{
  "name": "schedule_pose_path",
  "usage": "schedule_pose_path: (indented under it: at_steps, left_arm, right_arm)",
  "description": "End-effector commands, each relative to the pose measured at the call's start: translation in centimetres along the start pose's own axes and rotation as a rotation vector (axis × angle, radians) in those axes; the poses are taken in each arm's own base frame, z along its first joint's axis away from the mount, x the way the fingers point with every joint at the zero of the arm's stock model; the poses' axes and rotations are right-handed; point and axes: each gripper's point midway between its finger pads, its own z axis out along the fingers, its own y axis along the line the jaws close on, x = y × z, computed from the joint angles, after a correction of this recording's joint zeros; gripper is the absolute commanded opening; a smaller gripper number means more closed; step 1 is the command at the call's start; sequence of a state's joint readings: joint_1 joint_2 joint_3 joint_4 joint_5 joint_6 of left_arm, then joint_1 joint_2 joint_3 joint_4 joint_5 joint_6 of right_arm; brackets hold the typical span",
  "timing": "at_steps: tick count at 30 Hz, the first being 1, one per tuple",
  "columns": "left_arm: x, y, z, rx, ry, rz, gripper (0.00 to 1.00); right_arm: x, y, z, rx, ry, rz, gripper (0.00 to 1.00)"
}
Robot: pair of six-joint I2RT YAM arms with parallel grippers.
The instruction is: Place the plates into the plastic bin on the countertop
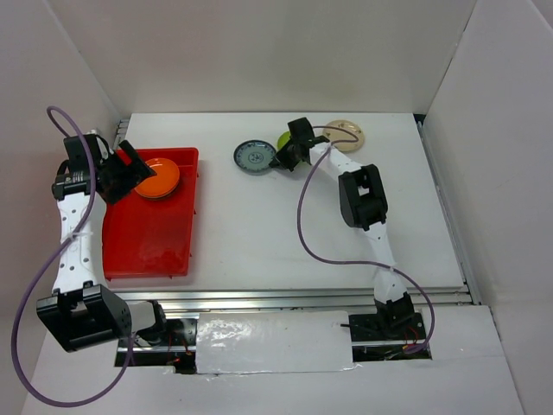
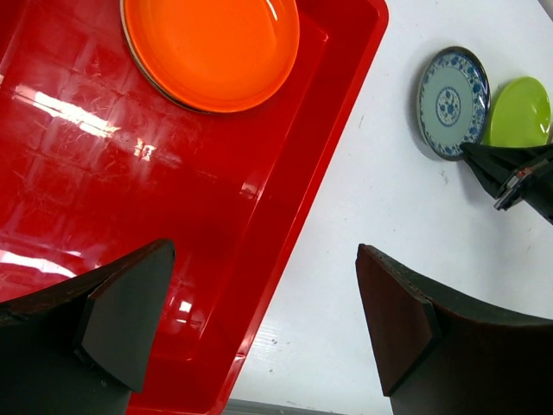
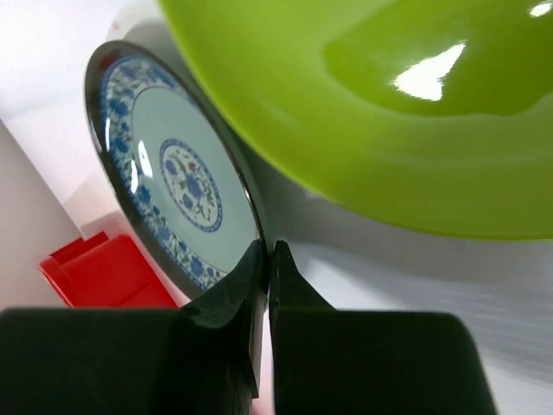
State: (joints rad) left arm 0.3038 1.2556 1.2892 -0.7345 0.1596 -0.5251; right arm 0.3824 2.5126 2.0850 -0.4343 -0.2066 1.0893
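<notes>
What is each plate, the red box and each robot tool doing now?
Round orange plate: in shallow red plastic bin.
Round blue-patterned plate: on white countertop.
Round lime green plate: on countertop.
Round cream plate: on countertop.
Left tool: open, over bin.
Right tool: shut at blue-patterned plate's rim.

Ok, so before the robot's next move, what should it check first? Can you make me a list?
1. Is the right claw shut? Ok.
2. Is the rim of the blue patterned plate really pinched in it? Cannot tell; the tips meet right at the rim.
3. Is the lime green plate clear of the lift? Cannot tell; it sits close beside the blue one.
4. Is there room in the red bin? Ok; there is bare floor next to the orange plate.
5. Is the left claw out of the way? Probably not ok; it hangs open over the bin.
</notes>
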Motion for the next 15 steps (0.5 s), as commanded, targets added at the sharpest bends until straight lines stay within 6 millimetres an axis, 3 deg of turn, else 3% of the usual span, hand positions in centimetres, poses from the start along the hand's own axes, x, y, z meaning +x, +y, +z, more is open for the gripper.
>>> schedule_pose_path:
  at_steps: [1, 2, 4, 5, 7, 8, 9, 10, 11, 12, 13, 14, 15]
  left_arm:
    - [-0.5, -1.0, -0.1, 0.063, -0.022, 0.039, 0.99]
    - [-0.1, -1.4, 0.0, 0.089, -0.007, 0.04, 0.99]
    - [0.2, -2.4, -0.1, 0.143, 0.001, 0.049, 0.99]
    - [0.6, -3.2, -0.2, 0.183, 0.01, 0.058, 0.99]
    - [1.3, -5.5, -0.3, 0.236, 0.027, 0.104, 0.99]
    - [1.3, -6.6, -0.1, 0.258, 0.04, 0.118, 0.99]
    - [2.2, -8.4, -0.2, 0.318, 0.078, 0.14, 0.99]
    - [2.4, -9.3, 0.5, 0.337, 0.104, 0.129, 0.99]
    - [2.7, -9.9, 0.8, 0.348, 0.127, 0.129, 0.99]
    - [3.8, -11.4, 0.8, 0.396, 0.167, 0.135, 0.99]
    - [4.0, -12.2, 1.3, 0.418, 0.175, 0.14, 0.99]
    - [4.5, -12.6, 2.1, 0.426, 0.202, 0.139, 0.99]
    - [5.3, -13.4, 2.3, 0.443, 0.223, 0.153, 0.99]
  right_arm:
    - [0.9, 1.2, -0.6, 0.004, -0.01, -0.017, 0.0]
    - [1.2, 1.7, -1.1, -0.006, -0.021, -0.031, 0.0]
    - [1.2, 3.2, -3.9, -0.008, -0.107, -0.101, 0.0]
    - [2.5, 5.2, -6.7, -0.03, -0.14, -0.151, 0.0]
    - [1.9, 6.1, -9.8, -0.002, -0.281, -0.245, 0.0]
    - [3.7, 5.7, -10.6, 0.025, -0.298, -0.296, 0.0]
    - [3.8, 7.3, -13.9, -0.008, -0.35, -0.315, 0.0]
    - [3.9, 7.7, -15.2, -0.02, -0.38, -0.347, 0.0]
    - [5.0, 6.2, -15.3, -0.006, -0.357, -0.364, 0.0]
    - [6.1, 7.4, -17.5, -0.072, -0.344, -0.378, 0.0]
    - [6.6, 8.9, -18.5, -0.165, -0.339, -0.397, 0.0]
    - [9.0, 8.4, -19.3, -0.233, -0.232, -0.417, 0.0]
    - [9.7, 8.3, -19.7, -0.284, -0.177, -0.423, 0.0]
